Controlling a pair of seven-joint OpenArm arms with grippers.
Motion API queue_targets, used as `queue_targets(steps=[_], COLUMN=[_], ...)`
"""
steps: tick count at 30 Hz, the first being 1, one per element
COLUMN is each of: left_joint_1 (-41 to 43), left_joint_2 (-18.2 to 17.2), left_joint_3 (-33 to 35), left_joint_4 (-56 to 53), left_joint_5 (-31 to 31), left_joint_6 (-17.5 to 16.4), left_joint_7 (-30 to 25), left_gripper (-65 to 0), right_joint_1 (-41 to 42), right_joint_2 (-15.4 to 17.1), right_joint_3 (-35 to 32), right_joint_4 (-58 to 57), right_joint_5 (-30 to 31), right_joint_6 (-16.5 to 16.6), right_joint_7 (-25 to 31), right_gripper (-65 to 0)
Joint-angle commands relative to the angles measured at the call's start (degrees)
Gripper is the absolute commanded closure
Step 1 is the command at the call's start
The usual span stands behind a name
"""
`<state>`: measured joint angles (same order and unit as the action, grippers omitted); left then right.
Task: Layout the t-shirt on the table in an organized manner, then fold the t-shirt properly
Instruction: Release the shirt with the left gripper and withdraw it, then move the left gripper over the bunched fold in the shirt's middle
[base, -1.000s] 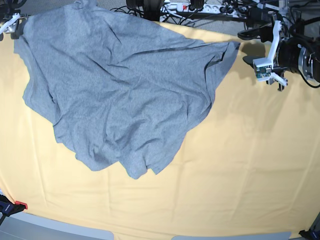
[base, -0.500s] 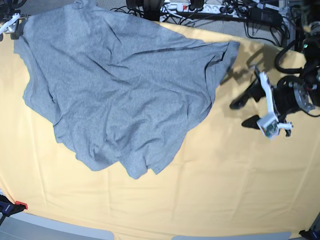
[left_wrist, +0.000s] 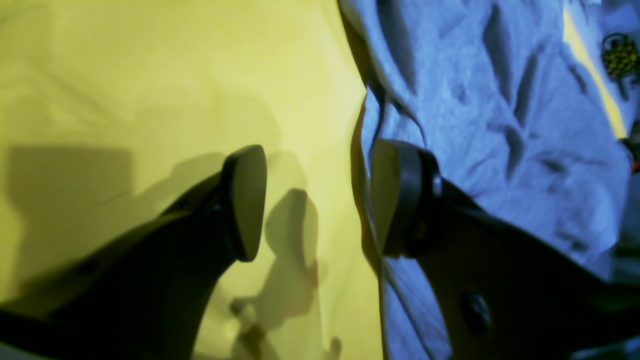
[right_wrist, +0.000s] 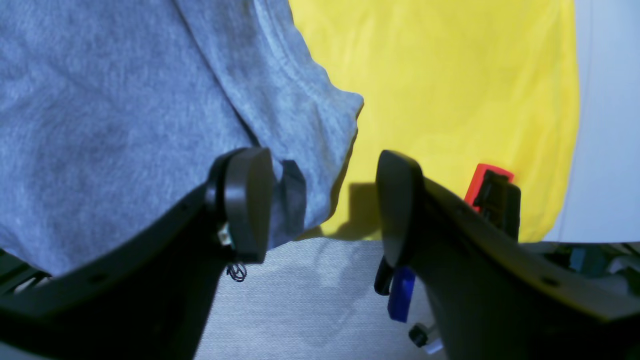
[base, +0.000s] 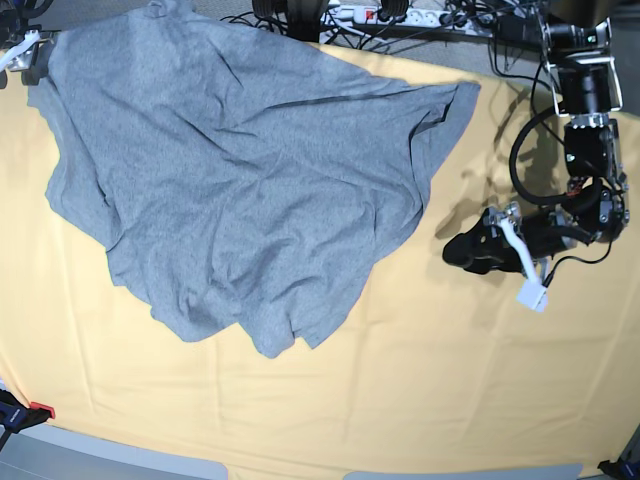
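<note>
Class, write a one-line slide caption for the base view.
Crumpled heather-grey cotton t-shirt sprawls across the pale yellow-orange cloth-covered table; the open left claw is low beside its edge.

We see a plain heather-grey cotton t-shirt (base: 240, 170) with no print showing; under it, the pale yellow-orange cloth-covered table (base: 480, 370). Both grippers' fingers are black.

- I found no readable text, label, brand or number anywhere.
- The t-shirt (base: 240, 180) showed me only plain grey fabric, no lettering.
</note>
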<state>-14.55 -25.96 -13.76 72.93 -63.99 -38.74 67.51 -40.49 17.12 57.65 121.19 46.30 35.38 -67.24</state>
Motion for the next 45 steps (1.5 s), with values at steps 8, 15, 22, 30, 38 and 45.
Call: queue_targets(steps=[8, 15, 22, 30, 38, 45], left_joint_1=[-5.7, -8.2, -10.0, -16.1, -21.1, -19.4], left_joint_2=[1.2, 6.4, 14.2, 15.3, 14.3, 10.2], left_joint_3=[14.4, 23.0, 24.3, 22.8, 16.7, 16.7], left_joint_4=[-8.2, -8.8, -8.8, -8.8, -8.6, -8.5], left_joint_5=[-1.4, 0.0, 7.6, 11.8, -16.8, -21.0], left_joint_6=[-1.3, -1.3, -1.3, -0.5, -1.3, -1.3], left_joint_7=[-1.3, -3.5, -7.2, -4.0, 12.5, 12.5], left_gripper=[-33.8, -33.8, -33.8, 0.0, 0.0, 0.0], right_joint_1=[-0.5, -0.5, -0.5, -0.5, -0.5, -0.5], right_joint_2=[0.8, 0.8, 0.8, 0.8, 0.8, 0.8], right_joint_3=[0.6, 0.6, 0.7, 0.7, 0.6, 0.6], right_joint_4=[1.0, 1.0, 1.0, 1.0, 1.0, 1.0], right_joint_5=[0.4, 0.4, 0.3, 0.3, 0.4, 0.4], right_joint_6=[-0.1, -0.1, -0.1, 0.0, 0.0, 0.0], right_joint_7=[1.7, 1.7, 1.7, 1.7, 2.2, 3.2], right_gripper=[-35.2, -35.2, -35.2, -35.1, -35.1, -35.1])
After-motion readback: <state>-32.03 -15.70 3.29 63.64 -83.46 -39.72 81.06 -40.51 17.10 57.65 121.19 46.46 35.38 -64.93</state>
